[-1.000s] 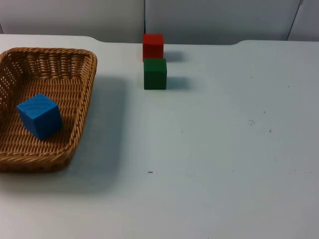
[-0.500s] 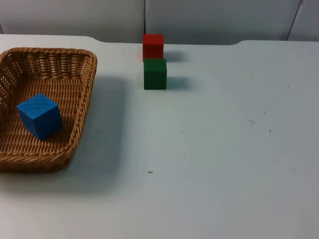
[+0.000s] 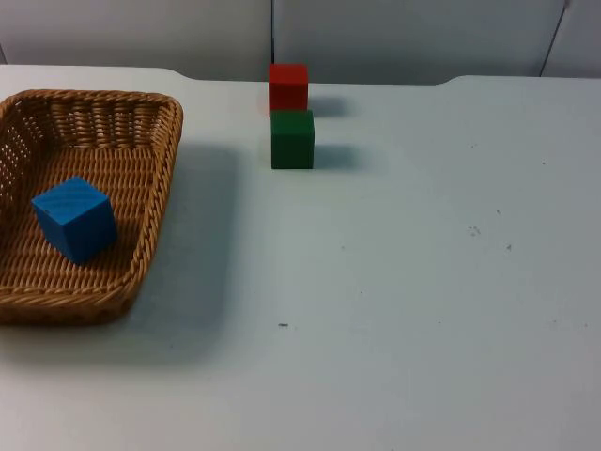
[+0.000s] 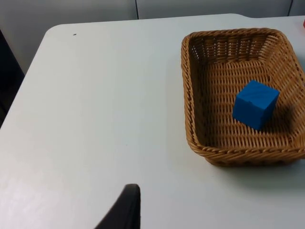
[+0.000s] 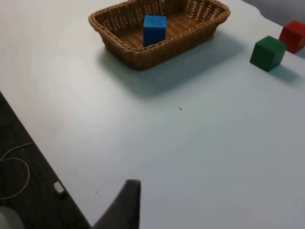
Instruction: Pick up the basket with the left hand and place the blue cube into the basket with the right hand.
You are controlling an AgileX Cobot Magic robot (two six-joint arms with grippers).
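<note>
A woven wicker basket (image 3: pixel 161 178) rests on the white table at the left. A blue cube (image 3: pixel 75 218) lies inside it, on the basket's floor, turned a little askew. In the left wrist view the basket (image 4: pixel 190 100) with the blue cube (image 4: pixel 255 104) sits well ahead of my left gripper (image 4: pixel 125 210), which hangs back over bare table. In the right wrist view the basket (image 5: pixel 143 56) and the blue cube (image 5: pixel 154 29) lie far from my right gripper (image 5: pixel 125 205), which waits near the table's edge. Neither gripper touches anything.
A green cube (image 3: pixel 292 139) stands at the back middle of the table, and a red cube (image 3: pixel 288 87) stands just behind it, near the grey wall. The green cube (image 5: pixel 268 53) and red cube (image 5: pixel 292 36) lie apart from the basket. The table edge (image 5: pixel 43 143) drops to dark floor.
</note>
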